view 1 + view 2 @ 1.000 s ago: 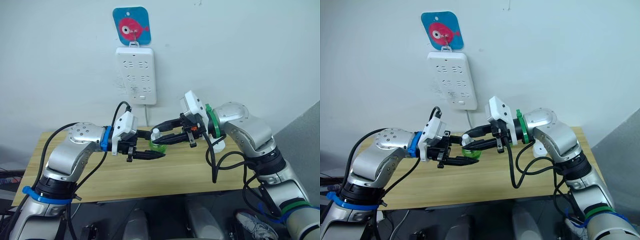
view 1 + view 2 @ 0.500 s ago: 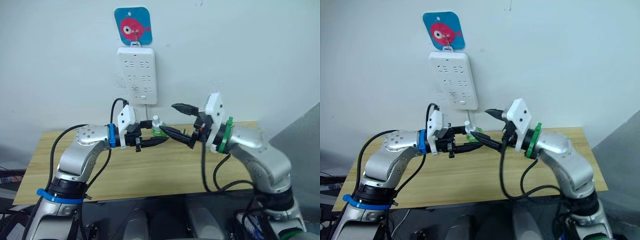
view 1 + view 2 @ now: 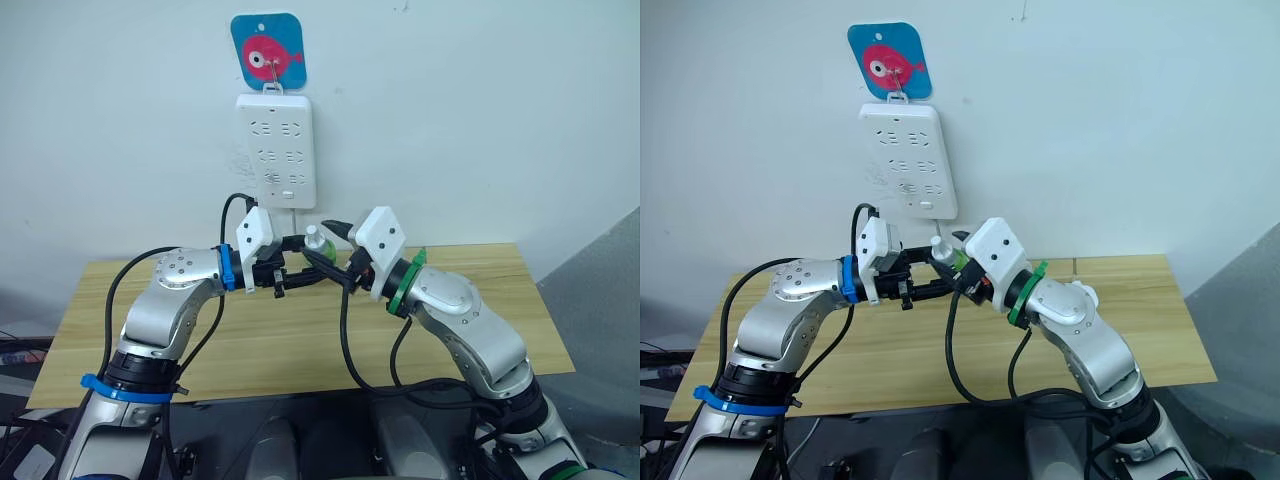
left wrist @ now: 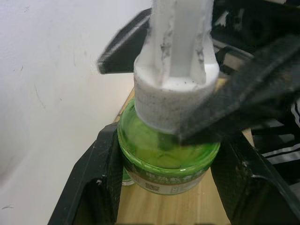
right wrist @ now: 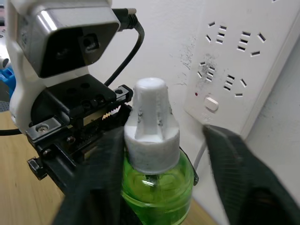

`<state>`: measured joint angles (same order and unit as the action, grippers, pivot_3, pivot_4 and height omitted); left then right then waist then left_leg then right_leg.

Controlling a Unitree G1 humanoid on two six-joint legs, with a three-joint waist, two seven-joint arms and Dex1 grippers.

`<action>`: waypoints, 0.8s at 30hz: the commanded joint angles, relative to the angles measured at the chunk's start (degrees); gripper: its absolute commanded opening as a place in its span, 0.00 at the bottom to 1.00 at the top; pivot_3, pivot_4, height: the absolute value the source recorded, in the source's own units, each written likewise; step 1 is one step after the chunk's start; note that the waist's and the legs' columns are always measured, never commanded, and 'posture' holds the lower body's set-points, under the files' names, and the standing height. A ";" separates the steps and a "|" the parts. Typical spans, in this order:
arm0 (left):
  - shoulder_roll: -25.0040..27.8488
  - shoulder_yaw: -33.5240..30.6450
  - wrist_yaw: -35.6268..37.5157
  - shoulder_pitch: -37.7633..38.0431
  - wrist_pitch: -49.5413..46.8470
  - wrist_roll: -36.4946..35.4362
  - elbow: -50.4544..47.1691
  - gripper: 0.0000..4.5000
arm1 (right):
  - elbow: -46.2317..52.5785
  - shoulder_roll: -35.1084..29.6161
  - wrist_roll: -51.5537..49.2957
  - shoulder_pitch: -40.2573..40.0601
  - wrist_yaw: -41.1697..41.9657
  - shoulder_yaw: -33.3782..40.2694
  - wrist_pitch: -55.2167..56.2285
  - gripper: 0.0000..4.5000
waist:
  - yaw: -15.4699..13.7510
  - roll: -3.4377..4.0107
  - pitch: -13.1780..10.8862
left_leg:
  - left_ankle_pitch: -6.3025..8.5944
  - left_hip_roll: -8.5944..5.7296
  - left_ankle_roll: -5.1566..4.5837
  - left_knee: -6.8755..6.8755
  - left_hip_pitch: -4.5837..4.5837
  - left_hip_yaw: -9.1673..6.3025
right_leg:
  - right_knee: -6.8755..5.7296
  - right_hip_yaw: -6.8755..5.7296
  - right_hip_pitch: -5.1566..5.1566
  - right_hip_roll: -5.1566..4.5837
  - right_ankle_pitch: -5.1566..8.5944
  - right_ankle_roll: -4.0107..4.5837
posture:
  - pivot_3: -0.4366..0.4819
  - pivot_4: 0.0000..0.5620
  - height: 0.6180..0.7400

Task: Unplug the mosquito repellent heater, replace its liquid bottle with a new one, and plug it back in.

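Left hand (image 3: 300, 277) clamps the green bottle (image 4: 168, 161); right hand (image 5: 159, 187), swung in, now straddles its white cap (image 5: 151, 126), fingers apart.

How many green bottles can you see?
1. The green liquid bottle with its white cap is up in the air in front of the power strip, clamped by the left gripper; the right gripper straddles its cap. Others may be hidden behind the arms.
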<state>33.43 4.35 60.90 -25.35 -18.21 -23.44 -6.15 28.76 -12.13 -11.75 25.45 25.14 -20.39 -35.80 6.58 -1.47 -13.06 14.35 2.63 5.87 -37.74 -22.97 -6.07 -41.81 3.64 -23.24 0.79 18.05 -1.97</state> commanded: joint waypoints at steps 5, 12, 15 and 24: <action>2.62 -0.45 4.68 1.45 -0.37 -2.00 -2.64 0.50 | 1.22 -3.29 -6.26 1.32 8.44 3.31 1.45 0.24 | -0.01 0.00 0.00 | 0.00 0.00 0.00 0.00 0.00 0.00 | 0.01 0.00 0.00 0.00 0.00 0.00 | 0.33 0.33 0.88; 8.47 0.68 13.69 2.19 -4.42 -5.99 -6.38 0.50 | -6.68 -10.78 -15.47 7.73 29.13 3.93 2.45 0.24 | 0.00 0.01 -0.03 | 0.00 0.00 -0.01 0.03 0.01 0.01 | 0.06 -0.01 0.01 0.01 0.00 0.00 | 0.34 0.33 0.88; 10.36 1.48 16.29 1.71 -4.61 -6.38 -7.29 0.50 | -12.73 -15.08 -15.17 13.10 38.37 1.61 3.78 0.24 | 0.00 0.04 -0.05 | 0.00 -0.01 -0.01 0.03 0.01 0.05 | 0.14 0.01 0.03 0.01 0.00 0.00 | 0.35 0.32 0.88; 9.08 1.04 13.95 1.00 -2.74 -5.16 -6.64 0.50 | -13.92 -18.84 -17.00 13.03 39.34 6.92 2.94 0.87 | -0.15 0.04 -0.06 | 0.01 0.00 -0.02 0.06 -0.04 0.01 | 0.21 -0.04 0.03 0.00 0.00 0.00 | 0.34 0.32 0.88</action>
<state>42.41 6.74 75.05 -23.93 -21.89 -28.40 -11.70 13.05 -29.32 -28.02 38.74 64.11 -16.81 -33.20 6.43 -1.44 -13.11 14.36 2.63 5.85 -37.68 -23.02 -6.07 -41.59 3.59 -23.21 0.78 18.05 -1.97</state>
